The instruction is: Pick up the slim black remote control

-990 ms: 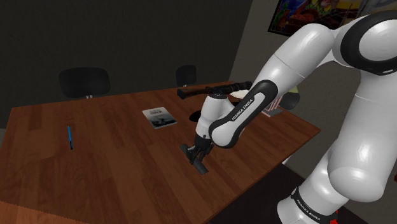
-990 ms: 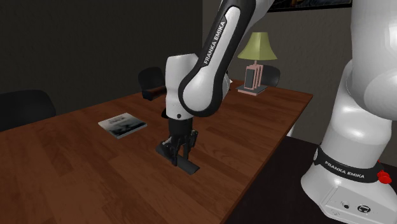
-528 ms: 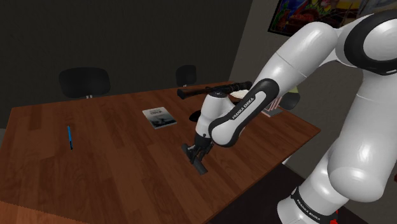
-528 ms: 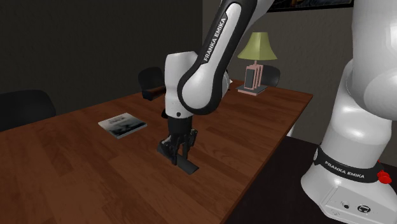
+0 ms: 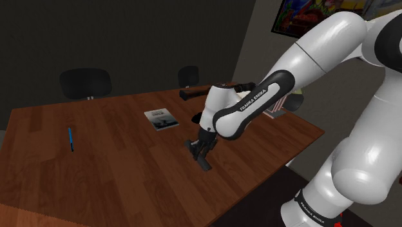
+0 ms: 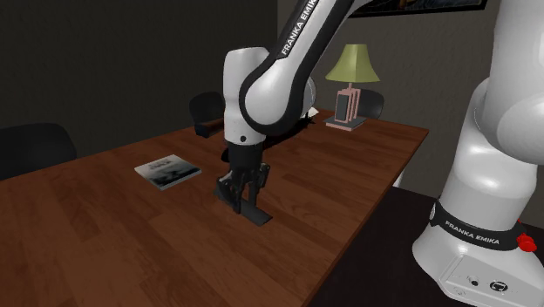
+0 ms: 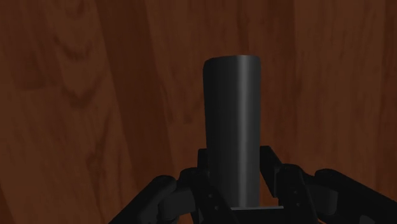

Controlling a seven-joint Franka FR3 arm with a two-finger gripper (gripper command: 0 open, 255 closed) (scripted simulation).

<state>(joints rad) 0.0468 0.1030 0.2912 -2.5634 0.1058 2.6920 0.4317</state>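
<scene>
Grasp looks made from my end: the gripper has its two black fingers pressed against the long sides of the slim black remote. They clamp it near its middle, so part of its length sticks out on each side of the fingers. The remote sits low over the wooden table, near the edge facing the stand and well apart from the book and the blue pen. I judge we are at the lift. What I'd want next is a slow, straight rise with the squeeze kept firm, since even a hold this close to the middle could let either end sag or pivot. In the second exterior view the remote slopes down away from the hand, and I cannot tell whether its lower end touches the wood or hangs just clear, because its dark body merges with the shadow beneath. The held middle is buried among the fingers, and I can make out no buttons on its face.
</scene>
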